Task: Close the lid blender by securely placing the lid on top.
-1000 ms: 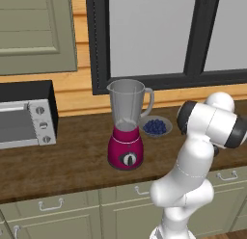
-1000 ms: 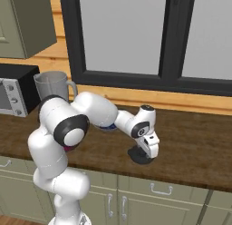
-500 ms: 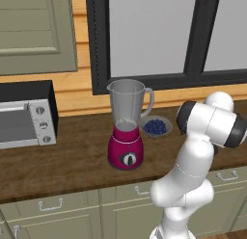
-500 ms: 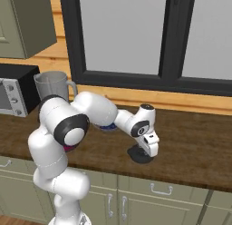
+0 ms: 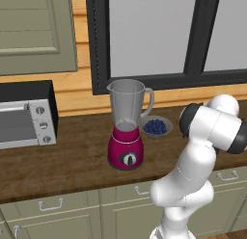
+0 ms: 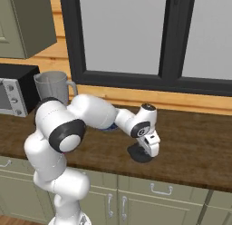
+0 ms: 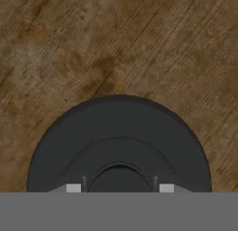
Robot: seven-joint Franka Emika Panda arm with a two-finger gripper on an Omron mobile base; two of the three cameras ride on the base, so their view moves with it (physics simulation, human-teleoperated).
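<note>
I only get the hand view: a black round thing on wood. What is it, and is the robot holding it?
Observer: It's the lid, lying flat on the wooden counter; the gripper is down on it with its jaws open around the raised centre.
Operator: Where should it go?
Observer: Onto the blender, whose clear jar stands open-topped on a magenta base.
Operator: Is that close by?
Observer: It stands farther along the counter, to the arm's left, beside a small bowl of blueberries.
Operator: Anything else there?
Observer: A microwave sits further left, against the wall.
</note>
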